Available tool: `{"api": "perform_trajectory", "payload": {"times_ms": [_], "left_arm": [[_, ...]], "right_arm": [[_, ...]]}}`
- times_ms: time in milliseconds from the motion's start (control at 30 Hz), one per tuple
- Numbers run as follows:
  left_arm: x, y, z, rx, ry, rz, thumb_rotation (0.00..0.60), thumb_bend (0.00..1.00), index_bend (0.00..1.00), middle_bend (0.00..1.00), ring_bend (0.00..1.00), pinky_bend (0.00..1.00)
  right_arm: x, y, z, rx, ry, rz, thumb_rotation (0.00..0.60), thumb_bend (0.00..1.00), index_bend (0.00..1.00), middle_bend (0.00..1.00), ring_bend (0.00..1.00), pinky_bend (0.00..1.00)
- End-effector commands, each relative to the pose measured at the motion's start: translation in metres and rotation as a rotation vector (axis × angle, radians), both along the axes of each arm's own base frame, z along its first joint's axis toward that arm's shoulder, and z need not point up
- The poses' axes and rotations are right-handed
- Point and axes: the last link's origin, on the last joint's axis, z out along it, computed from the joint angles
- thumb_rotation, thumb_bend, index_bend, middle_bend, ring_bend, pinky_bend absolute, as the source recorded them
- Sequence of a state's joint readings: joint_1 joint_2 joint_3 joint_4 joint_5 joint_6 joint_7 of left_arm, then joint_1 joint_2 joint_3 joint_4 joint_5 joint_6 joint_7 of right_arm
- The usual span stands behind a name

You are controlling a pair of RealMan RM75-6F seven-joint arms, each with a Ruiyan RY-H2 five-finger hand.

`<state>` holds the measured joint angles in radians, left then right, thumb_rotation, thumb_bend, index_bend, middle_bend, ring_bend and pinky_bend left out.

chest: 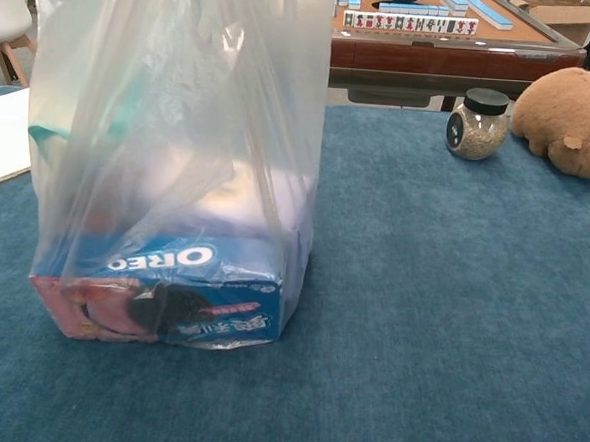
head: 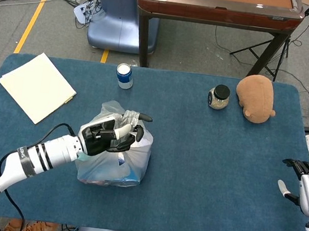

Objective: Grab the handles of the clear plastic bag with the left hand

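Observation:
A clear plastic bag (head: 116,164) (chest: 178,164) stands on the blue table (head: 209,173), holding an Oreo box (chest: 186,289) and other packets. In the head view my left hand (head: 112,134) is over the bag's top, fingers curled around the gathered handles (head: 129,117). The chest view shows the bag stretched upward, and the hand is above its frame. My right hand (head: 304,184) hovers at the table's right edge, fingers apart, holding nothing.
A cream folder (head: 37,86) lies at the back left. A blue can (head: 124,76) stands behind the bag. A glass jar (head: 219,97) (chest: 476,123) and a brown plush toy (head: 256,98) (chest: 572,120) sit at the back right. A wooden table (head: 219,2) stands beyond.

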<state>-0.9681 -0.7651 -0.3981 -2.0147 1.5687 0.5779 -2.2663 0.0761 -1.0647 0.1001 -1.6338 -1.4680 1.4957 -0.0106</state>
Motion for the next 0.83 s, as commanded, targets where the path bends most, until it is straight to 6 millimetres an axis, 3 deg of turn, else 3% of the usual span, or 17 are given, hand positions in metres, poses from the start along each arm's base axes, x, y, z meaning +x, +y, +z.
{"api": "perform_trajectory", "payload": {"times_ms": [33, 433, 833], "left_arm": [[0.002, 0.002, 0.009, 0.01, -0.021, -0.018, 0.6, 0.66, 0.3, 0.58, 0.78, 1.0], [0.017, 0.008, 0.039, 0.058, -0.05, -0.045, 0.6, 0.66, 0.3, 0.58, 0.78, 1.0], [0.025, 0.008, 0.046, 0.063, -0.054, -0.041, 0.6, 0.66, 0.29, 0.58, 0.78, 1.0]], "right_arm": [[0.0, 0.0, 0.0, -0.001, 0.0, 0.001, 0.6, 0.27, 0.34, 0.38, 0.3, 0.29], [0.0, 0.002, 0.0, -0.004, -0.002, -0.002, 0.6, 0.27, 0.34, 0.38, 0.3, 0.29], [0.001, 0.001, -0.001, -0.004, -0.004, -0.001, 0.6, 0.27, 0.34, 0.38, 0.3, 0.29]]}}
